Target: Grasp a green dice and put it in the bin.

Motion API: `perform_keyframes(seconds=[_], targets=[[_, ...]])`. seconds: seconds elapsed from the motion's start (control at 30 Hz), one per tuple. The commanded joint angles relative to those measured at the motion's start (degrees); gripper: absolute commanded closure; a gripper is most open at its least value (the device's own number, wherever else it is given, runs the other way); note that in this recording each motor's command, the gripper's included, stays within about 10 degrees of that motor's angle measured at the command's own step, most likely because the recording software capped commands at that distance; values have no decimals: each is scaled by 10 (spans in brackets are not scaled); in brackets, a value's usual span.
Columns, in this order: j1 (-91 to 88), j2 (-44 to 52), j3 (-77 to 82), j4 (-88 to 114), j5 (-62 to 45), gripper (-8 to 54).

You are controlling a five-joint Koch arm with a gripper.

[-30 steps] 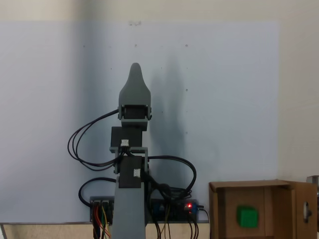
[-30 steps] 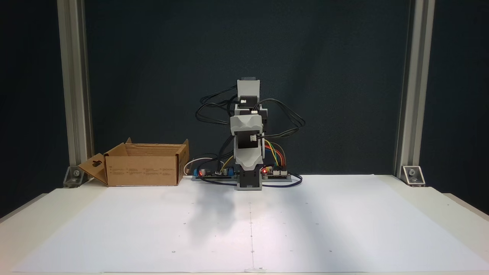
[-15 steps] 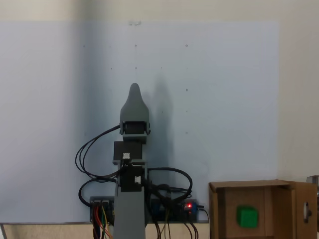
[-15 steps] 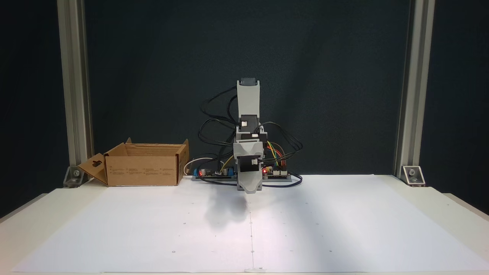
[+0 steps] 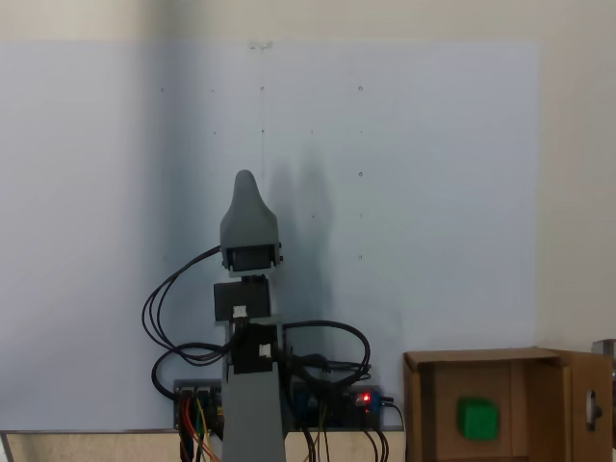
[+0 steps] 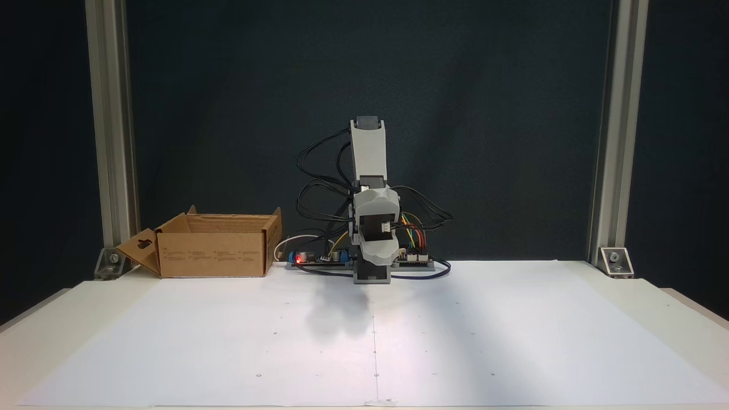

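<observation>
The green dice (image 5: 477, 419) lies inside the bin (image 5: 481, 358), a brown cardboard box with upright flaps at the lower right of a fixed view. In the other fixed view the bin (image 6: 213, 251) stands at the back left of the table, and its walls hide the dice. My gripper (image 5: 244, 179) hangs over the white sheet in front of the arm's base, well apart from the bin. It points about level over the table (image 6: 379, 263). A single grey tip shows, with nothing seen in it, so its opening cannot be read.
Circuit boards and coloured wires (image 6: 410, 256) sit around the arm's base at the back edge. Two aluminium posts (image 6: 612, 142) stand at the back corners. The white paper sheet (image 6: 455, 341) spreads across the table in front of the arm.
The arm has pulled the gripper back toward its base. Over the last half second the gripper swung slightly sideways and rose a little off the sheet. Dice and bin have not moved.
</observation>
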Motion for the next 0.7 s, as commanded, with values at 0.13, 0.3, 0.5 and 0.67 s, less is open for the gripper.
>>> perform_keyframes(seconds=[0.13,0.3,0.5,0.67], targets=[[-2,51,-4,-61,6,6],[-2,51,8,-61,6,5],[16,51,33,-62,6,5],[23,52,48,-62,7,5]])
